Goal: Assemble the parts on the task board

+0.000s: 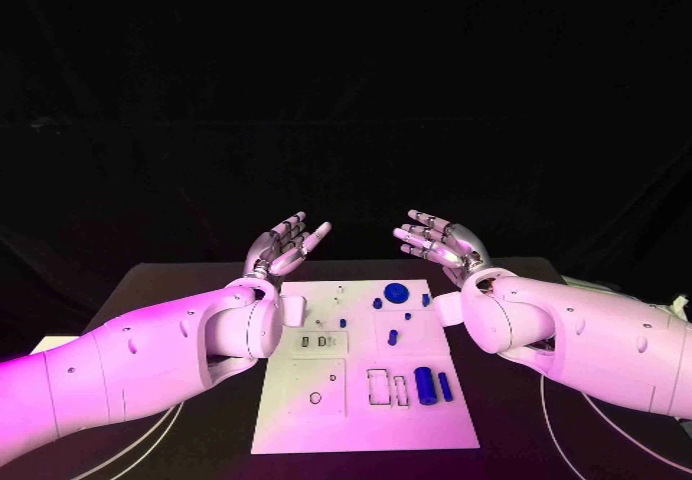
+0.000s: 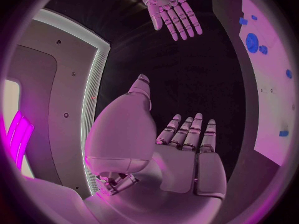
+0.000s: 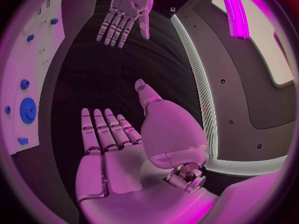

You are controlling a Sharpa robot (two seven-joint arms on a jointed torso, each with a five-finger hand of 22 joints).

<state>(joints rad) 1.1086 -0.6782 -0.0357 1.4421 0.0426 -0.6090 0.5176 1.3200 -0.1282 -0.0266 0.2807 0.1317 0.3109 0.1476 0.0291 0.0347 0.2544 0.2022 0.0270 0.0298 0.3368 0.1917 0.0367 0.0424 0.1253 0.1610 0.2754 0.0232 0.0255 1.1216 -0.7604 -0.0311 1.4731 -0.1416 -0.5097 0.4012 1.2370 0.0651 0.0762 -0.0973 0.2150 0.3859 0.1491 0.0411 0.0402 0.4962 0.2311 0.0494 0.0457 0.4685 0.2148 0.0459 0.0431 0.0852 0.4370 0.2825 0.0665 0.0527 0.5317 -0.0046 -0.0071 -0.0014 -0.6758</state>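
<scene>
Both hands up off the tabletop (image 1: 173, 290), past the far edge of the task board (image 1: 361, 410), palms turned inward facing each other w/ a gap between. Left hand (image 1: 284, 245) on the left: fingers (image 1: 297, 228) spread & straight, holding nothing. Right hand (image 1: 444, 243) on the right: same, fingers (image 1: 418, 233) splayed apart, nothing in them. Board lies flat mid-tabletop, between the two forearms, nearer than the hands. Parts on it, none touched: big round blue disc (image 1: 395, 292) at far right w/ a few small blue bits (image 1: 378, 302) just beside it; blue cylinder (image 1: 426, 381) lying near right, thin blue bar (image 1: 446, 387) just right of it. Cutouts in the board's near half, left of the cylinder. In the left wrist view the left hand (image 2: 187, 149) lies flat & open, the right hand (image 2: 169, 5) across from it, well apart.
</scene>
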